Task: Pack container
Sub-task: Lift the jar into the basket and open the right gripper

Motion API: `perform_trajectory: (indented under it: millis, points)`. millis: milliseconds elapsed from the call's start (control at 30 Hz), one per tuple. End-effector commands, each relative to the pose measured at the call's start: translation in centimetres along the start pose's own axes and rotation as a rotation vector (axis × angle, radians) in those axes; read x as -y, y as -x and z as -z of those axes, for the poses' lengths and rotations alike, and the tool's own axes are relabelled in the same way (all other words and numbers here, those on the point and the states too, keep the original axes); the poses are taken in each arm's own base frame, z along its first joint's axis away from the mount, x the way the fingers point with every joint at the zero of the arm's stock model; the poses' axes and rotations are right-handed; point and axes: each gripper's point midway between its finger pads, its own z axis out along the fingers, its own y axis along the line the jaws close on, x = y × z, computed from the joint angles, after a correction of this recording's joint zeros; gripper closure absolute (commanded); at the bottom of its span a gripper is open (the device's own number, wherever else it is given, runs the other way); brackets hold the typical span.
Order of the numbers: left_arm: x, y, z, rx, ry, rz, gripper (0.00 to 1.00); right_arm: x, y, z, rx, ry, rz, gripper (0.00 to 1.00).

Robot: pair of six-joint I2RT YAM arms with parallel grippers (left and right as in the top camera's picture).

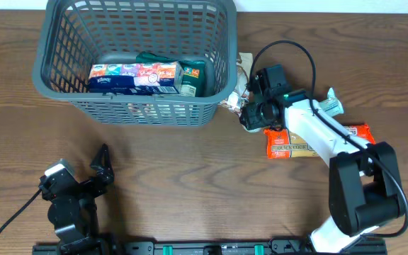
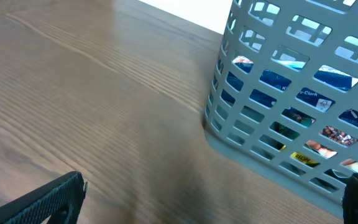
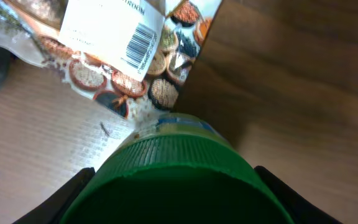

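Observation:
The dark grey lattice basket stands at the back left and holds a colourful tissue pack and a green box. Its wall shows in the left wrist view. My right gripper is just right of the basket. In the right wrist view the gripper is shut on a jar with a green ribbed lid, its fingers against both sides. My left gripper is open and empty near the front left; it also shows in the left wrist view.
A grain-printed pouch lies against the basket's right side and shows in the right wrist view. A red-orange packet and a teal-white item lie under and beside the right arm.

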Motion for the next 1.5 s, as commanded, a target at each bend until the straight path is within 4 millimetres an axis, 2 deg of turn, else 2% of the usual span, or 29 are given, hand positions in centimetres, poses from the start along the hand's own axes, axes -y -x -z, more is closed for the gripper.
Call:
perform_trajectory:
  millis: [0,133,200,233,267,400,500,567,633,700,800,867,967,1000,1033,1067,1133,1167,1267,1333,1400,1467]
  points:
    - [-0.1,-0.9,-0.3,-0.018,-0.002,0.004,0.01,-0.4,5.2,5.8,0.177,0.027,-0.037,0.71]
    - [-0.1,-0.9,-0.3,-0.018,-0.002,0.004,0.01,-0.5,8.6,12.0,0.313,0.033,-0.037,0.70]
    - [-0.1,-0.9,-0.3,-0.018,-0.002,0.004,0.01,-0.7,10.6,16.0,0.411,0.038,-0.032,0.71]
    - [-0.1,-0.9,-0.3,-0.018,-0.002,0.004,0.01,-0.8,11.0,17.0,0.438,0.040,-0.030,0.71]
    - [-0.1,-0.9,-0.3,-0.018,-0.002,0.004,0.01,-1.0,11.9,19.1,0.488,0.044,-0.026,0.71]
    - [-0.1,-0.9,-0.3,-0.018,-0.002,0.004,0.01,-1.5,13.8,24.7,0.630,0.051,-0.015,0.71]
    - [-0.1,-0.9,-0.3,-0.018,-0.002,0.004,0.01,-2.9,14.9,27.7,0.713,0.090,0.013,0.72]
    - [-0.1,-0.9,-0.3,-0.018,-0.002,0.004,0.01,-5.1,15.6,29.2,0.765,0.157,0.057,0.73]
    - [-0.1,-0.9,-0.3,-0.018,-0.002,0.004,0.01,-7.5,16.1,30.1,0.806,0.226,0.106,0.73]
    - [-0.1,-0.9,-0.3,-0.018,-0.002,0.004,0.01,-10.0,16.5,30.2,0.829,0.269,0.149,0.73]
    - [-0.1,-0.9,-0.3,-0.018,-0.002,0.004,0.01,-12.9,17.5,29.1,0.848,0.304,0.190,0.73]
    - [-0.1,-0.9,-0.3,-0.018,-0.002,0.004,0.01,-13.8,18.5,27.8,0.861,0.280,0.190,0.73]
    - [-0.1,-0.9,-0.3,-0.018,-0.002,0.004,0.02,-14.2,20.1,25.1,0.870,0.225,0.173,0.71]
    - [-0.1,-0.9,-0.3,-0.018,-0.002,0.004,0.01,-14.2,20.5,24.2,0.867,0.215,0.169,0.67]
    - [-0.1,-0.9,-0.3,-0.018,-0.002,0.004,0.01,-14.3,20.8,23.3,0.862,0.209,0.168,0.50]
    - [-0.1,-0.9,-0.3,-0.018,-0.002,0.004,0.01,-14.2,21.2,22.6,0.862,0.198,0.162,0.25]
    - [-0.1,-0.9,-0.3,-0.018,-0.002,0.004,0.01,-14.1,21.7,22.0,0.870,0.191,0.159,0.12]
    - [-0.1,-0.9,-0.3,-0.018,-0.002,0.004,0.01,-14.2,21.8,22.2,0.881,0.193,0.159,0.01]
    - [-0.1,-0.9,-0.3,-0.018,-0.002,0.004,0.01,-14.1,21.7,25.1,0.933,0.185,0.189,0.01]
    - [-0.1,-0.9,-0.3,-0.018,-0.002,0.004,0.01,-13.1,21.4,27.5,0.970,0.149,0.194,0.01]
    - [-0.1,-0.9,-0.3,-0.017,-0.002,0.004,0.01,-10.7,20.8,29.8,0.995,0.066,0.141,0.01]
    - [-0.1,-0.9,-0.3,-0.018,-0.002,0.004,0.01,-8.0,20.1,31.3,0.995,-0.005,0.095,0.01]
